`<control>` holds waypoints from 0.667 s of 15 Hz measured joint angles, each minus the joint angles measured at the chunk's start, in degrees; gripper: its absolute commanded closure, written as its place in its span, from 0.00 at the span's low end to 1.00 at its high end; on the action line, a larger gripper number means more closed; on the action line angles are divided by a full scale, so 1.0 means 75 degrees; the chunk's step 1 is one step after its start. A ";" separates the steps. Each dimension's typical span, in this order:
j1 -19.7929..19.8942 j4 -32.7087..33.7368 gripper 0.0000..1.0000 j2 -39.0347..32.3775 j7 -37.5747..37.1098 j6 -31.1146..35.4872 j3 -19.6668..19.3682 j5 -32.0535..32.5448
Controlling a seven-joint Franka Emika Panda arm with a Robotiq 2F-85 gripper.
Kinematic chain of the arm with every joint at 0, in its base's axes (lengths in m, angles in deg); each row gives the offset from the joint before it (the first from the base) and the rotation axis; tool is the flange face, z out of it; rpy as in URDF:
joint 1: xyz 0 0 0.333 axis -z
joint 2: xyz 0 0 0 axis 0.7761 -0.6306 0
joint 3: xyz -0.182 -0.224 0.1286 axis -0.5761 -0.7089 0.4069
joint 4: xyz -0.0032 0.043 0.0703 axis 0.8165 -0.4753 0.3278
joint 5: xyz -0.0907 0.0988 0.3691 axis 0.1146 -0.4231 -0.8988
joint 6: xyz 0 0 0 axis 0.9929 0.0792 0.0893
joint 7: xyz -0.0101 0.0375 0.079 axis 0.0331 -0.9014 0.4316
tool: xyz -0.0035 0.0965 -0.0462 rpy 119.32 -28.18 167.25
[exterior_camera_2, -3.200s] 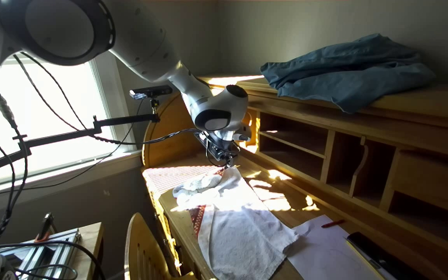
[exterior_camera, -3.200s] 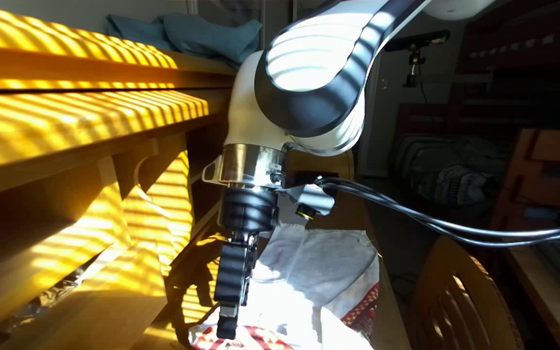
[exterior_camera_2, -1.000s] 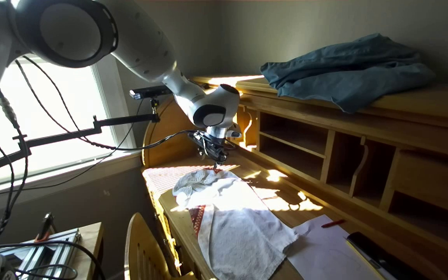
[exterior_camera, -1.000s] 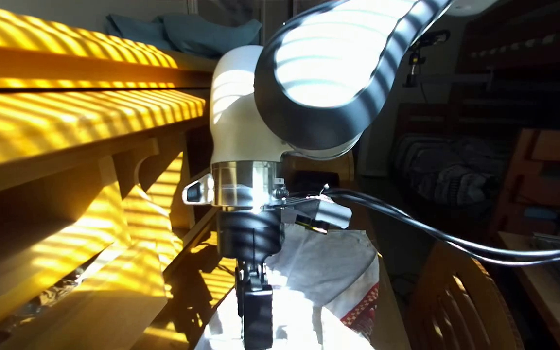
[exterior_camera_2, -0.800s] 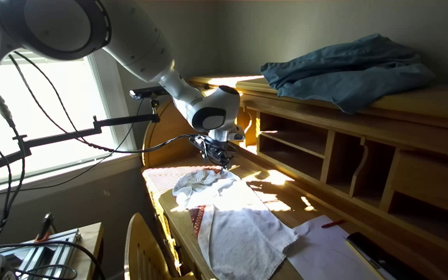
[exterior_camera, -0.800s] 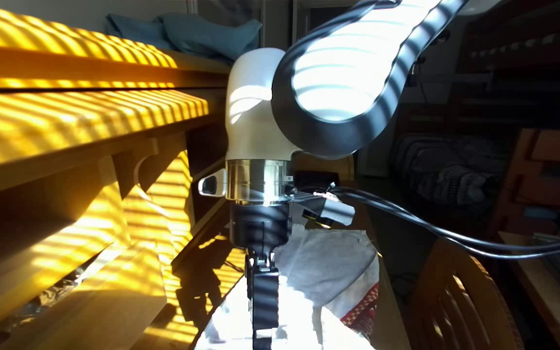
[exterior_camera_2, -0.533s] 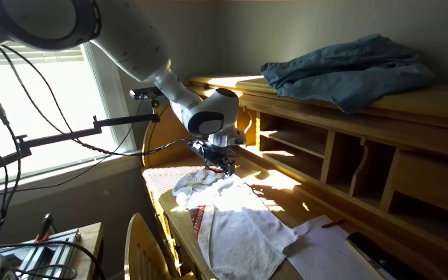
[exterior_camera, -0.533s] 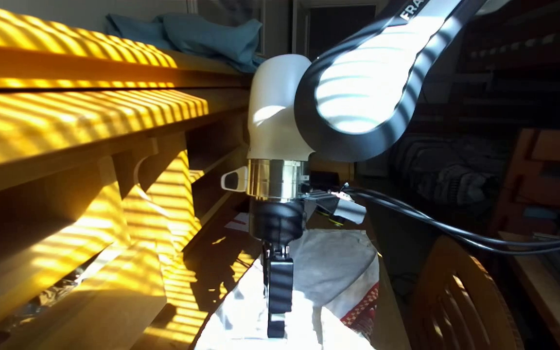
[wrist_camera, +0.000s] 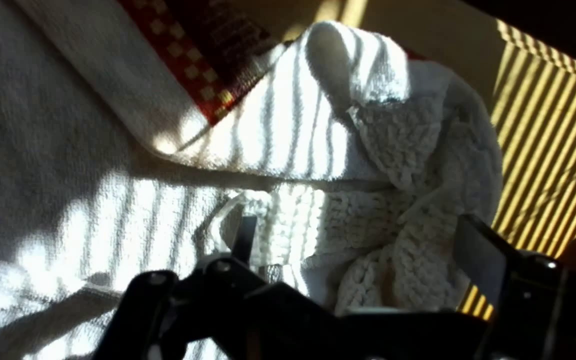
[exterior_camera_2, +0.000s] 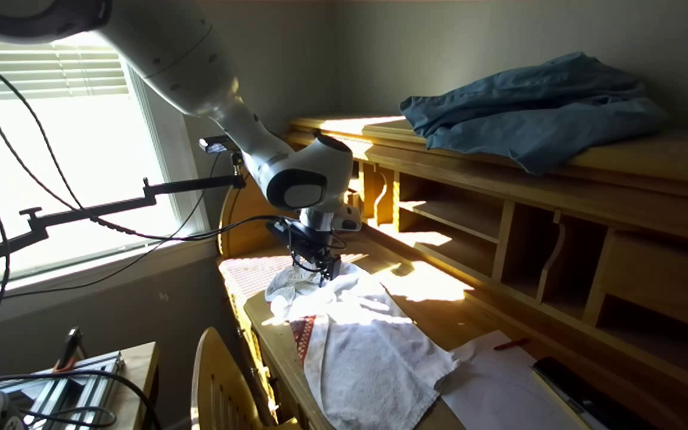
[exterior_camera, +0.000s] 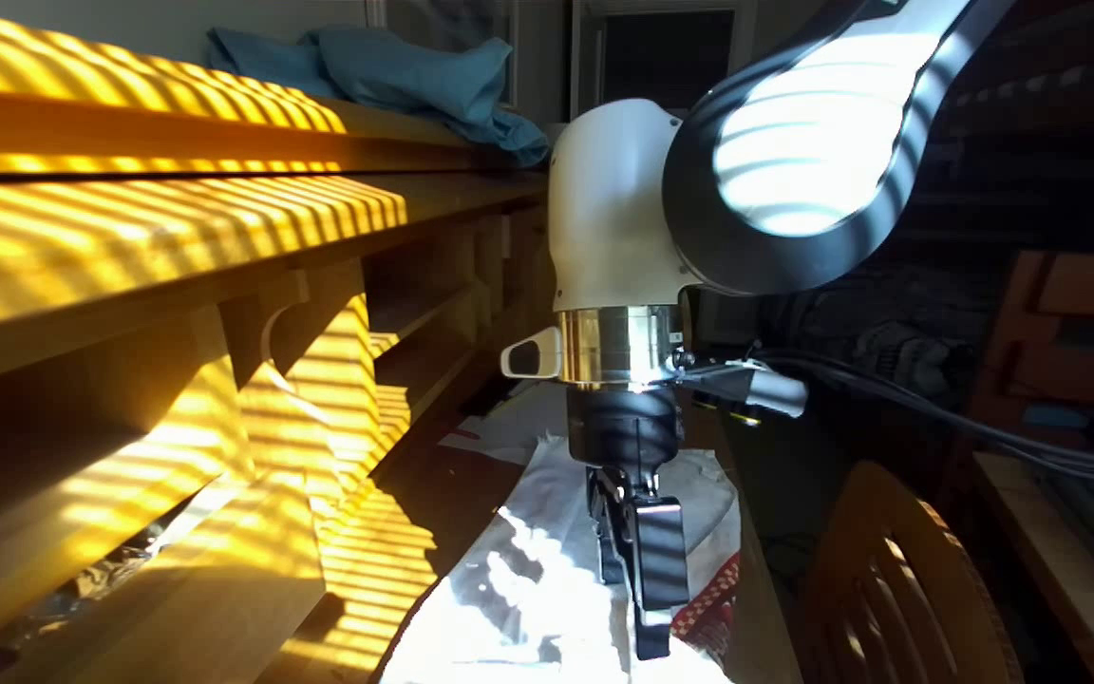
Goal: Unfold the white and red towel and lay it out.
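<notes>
Earlier, in an exterior view, the towel rose to a peak at the tips of the claw; now that peak is down and the claw stands wide, its two fingers well apart, with crinkled white folds showing between them in the wrist view. Whether either finger touches cloth, I cannot tell. The arm has swung towards 3 o'clock in an exterior view, where the red-patterned patch seen earlier at 6 o'clock under the tips has given way to plain white. More of the blue cloth and the paper now shows past the arm.

The towel lies on the desk, partly folded. In the other exterior view its long axis runs from 11 to 5 o'clock: the bunched end sits at 11, below the claw, the flat, broad end points to 5, and one corner juts towards 4, up to the paper. The red border shows along its 9 o'clock side. In the wrist view that border lies at 11 o'clock, slanting in towards the centre, and the bunched end is gathered around 3.
</notes>
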 measured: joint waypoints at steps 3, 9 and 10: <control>0.0210 -0.0221 0.00 0.0221 0.0537 -0.0433 0.0325 -0.0503; 0.0208 -0.0439 0.00 0.0339 0.1114 -0.1111 0.0446 -0.0773; 0.0189 -0.0500 0.00 0.0336 0.1216 -0.1111 0.0446 -0.0773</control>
